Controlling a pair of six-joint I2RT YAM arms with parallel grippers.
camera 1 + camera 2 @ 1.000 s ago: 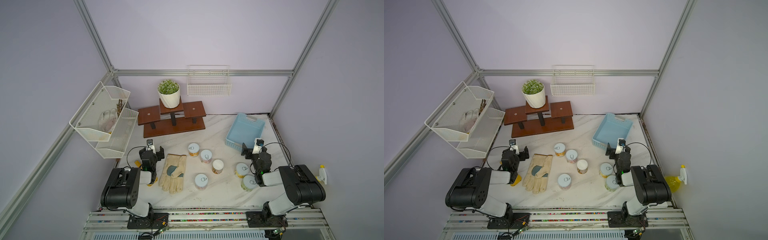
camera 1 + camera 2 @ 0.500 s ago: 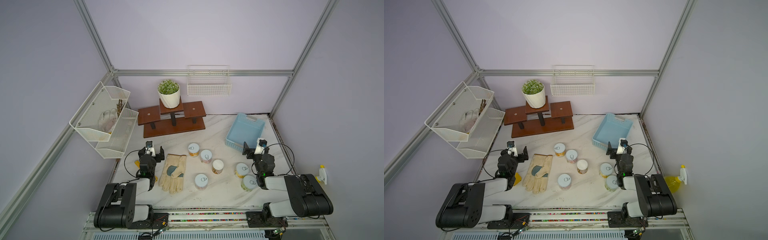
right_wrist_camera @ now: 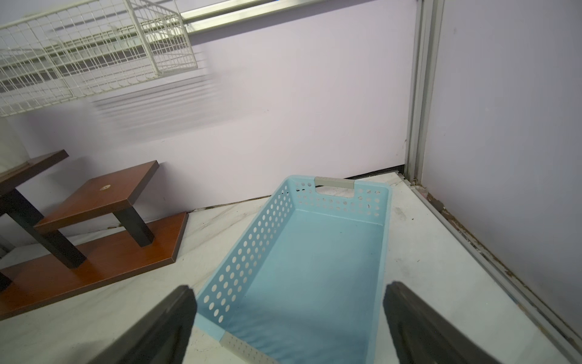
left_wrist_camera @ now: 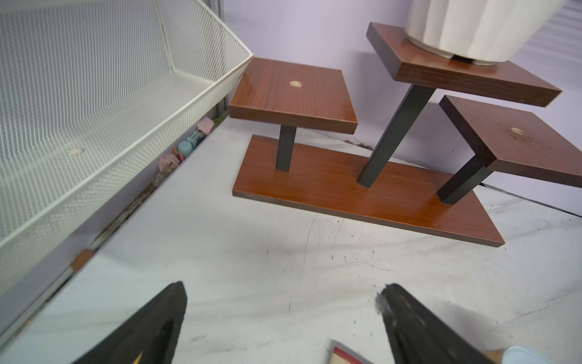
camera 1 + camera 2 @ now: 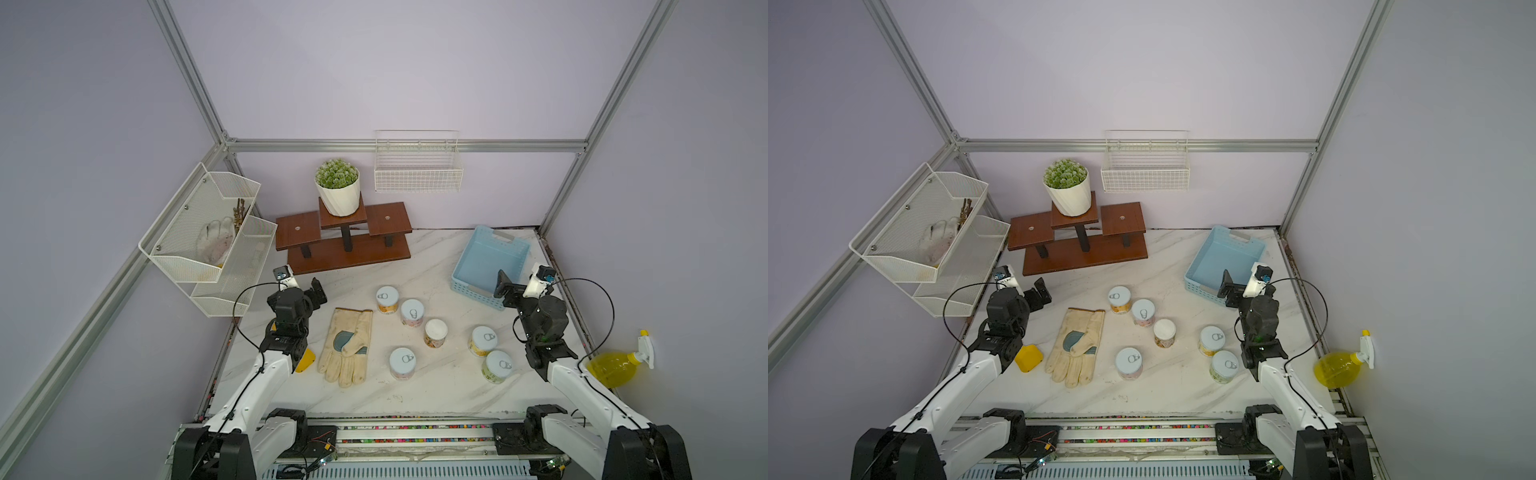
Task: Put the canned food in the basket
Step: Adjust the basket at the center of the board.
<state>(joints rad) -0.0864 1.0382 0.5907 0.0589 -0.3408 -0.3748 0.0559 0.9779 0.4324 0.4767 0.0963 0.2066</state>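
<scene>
The right hand (image 3: 288, 291) hovers with its jaws wide and nothing between them, aimed down the length of the basket (image 5: 488, 257), whose near end sits just below and ahead of the fingers. The basket is empty, standing in the far right corner of the bench (image 5: 436, 386); that probably puts it in this arm's reach, so this arm likely does the drops. None of the task is done yet.

From this hand the cans lie back toward the robot and to its left. Two sit nearest, beside the right forearm: one (image 5: 484, 338) and, closer to the base, another (image 5: 498, 365). Further left a white-topped can (image 5: 435, 331) ends a diagonal row of three with two more (image 5: 412, 311) (image 5: 387, 298), and a sixth (image 5: 402, 362) stands alone nearer the front. All stand upright and apart, lids up, which should leave room for open fingers to straddle each.

The left hand (image 4: 282, 288) is also spread wide and empty, well above bare bench and pointing at the wooden stand (image 5: 345, 249). Its nearest cans lie to its right, past the glove (image 5: 347, 345), which lies flat between that arm and the row.
</scene>
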